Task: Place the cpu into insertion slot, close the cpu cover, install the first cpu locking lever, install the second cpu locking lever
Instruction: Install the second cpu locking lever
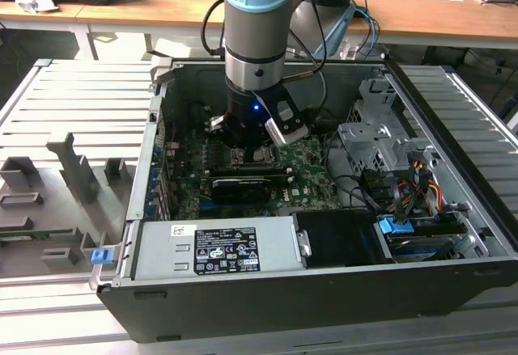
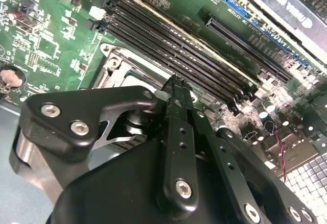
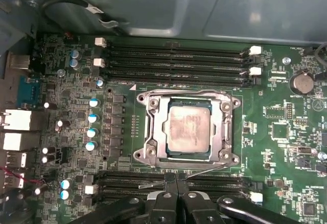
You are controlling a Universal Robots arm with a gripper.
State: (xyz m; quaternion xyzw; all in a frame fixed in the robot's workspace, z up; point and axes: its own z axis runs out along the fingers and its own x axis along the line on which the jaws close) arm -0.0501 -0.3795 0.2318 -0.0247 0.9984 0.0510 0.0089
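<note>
Levers are where you're at, I'd say: in the first wrist view the cpu (image 3: 189, 130) already sits flat in the insertion slot (image 3: 172, 103), and the cpu cover (image 3: 152, 132) looks folded down around it, its silver frame lying square on the green motherboard (image 3: 276, 132). The tool (image 3: 177, 184) hangs just beside the socket's edge, its two black fingers (image 3: 167, 196) pressed together with nothing between them, tips near a thin wire lever (image 3: 204, 171) that slants up off the board by the nearest memory slots (image 3: 168, 63). To me that lever looks unlatched, so you're probably on the first locking lever. In the exterior view the arm (image 1: 255, 48) reaches straight down into the open computer case (image 1: 453, 112), so watch clearance around the black expansion card (image 1: 240, 187).
</note>
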